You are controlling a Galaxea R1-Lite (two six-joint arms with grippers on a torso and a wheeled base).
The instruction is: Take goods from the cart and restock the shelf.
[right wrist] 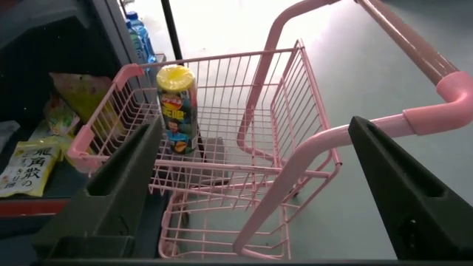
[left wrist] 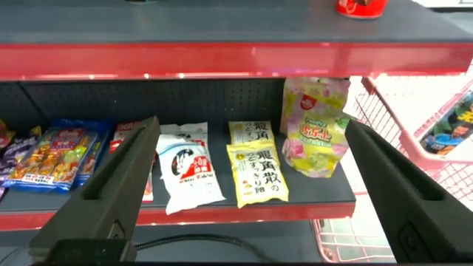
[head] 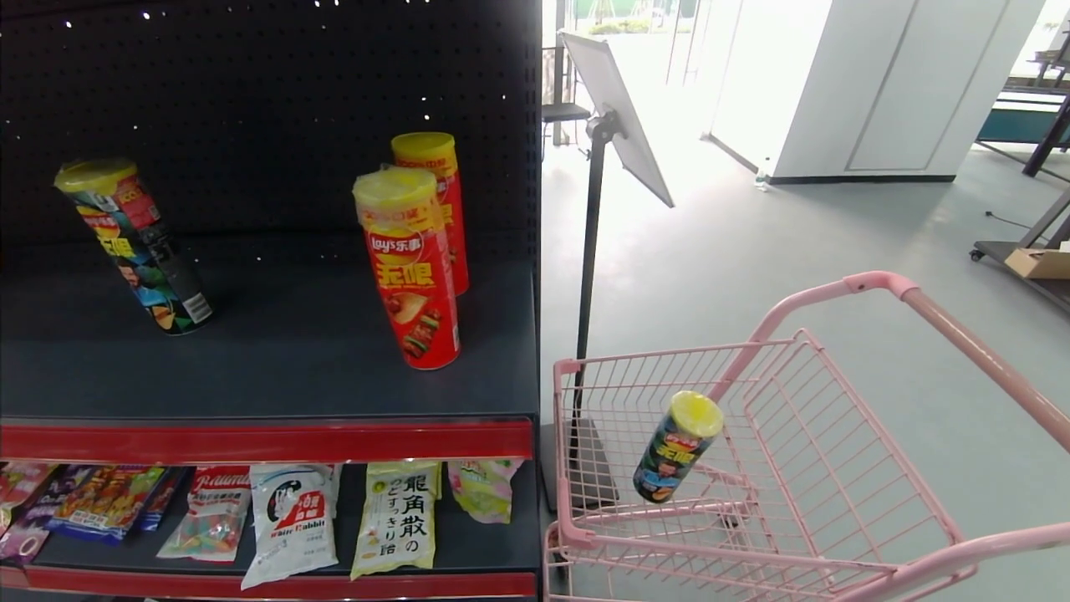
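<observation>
Your right gripper [right wrist: 255,196], jaws wide apart and empty, points level toward the pink cart [right wrist: 222,58]. The lone can [right wrist: 177,111] stands upright in its corner beside the shelf [right wrist: 44,37], nearer this arm than the left.

The left gripper [left wrist: 247,131] has its two dark fingers spread wide apart, and the right gripper [right wrist: 255,125] stands just as wide.

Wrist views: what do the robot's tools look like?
The left tool and right tool each have two dark grey, wedge-shaped fingers with a recessed groove along the inner face. A black cable curves beneath the left one.
</observation>
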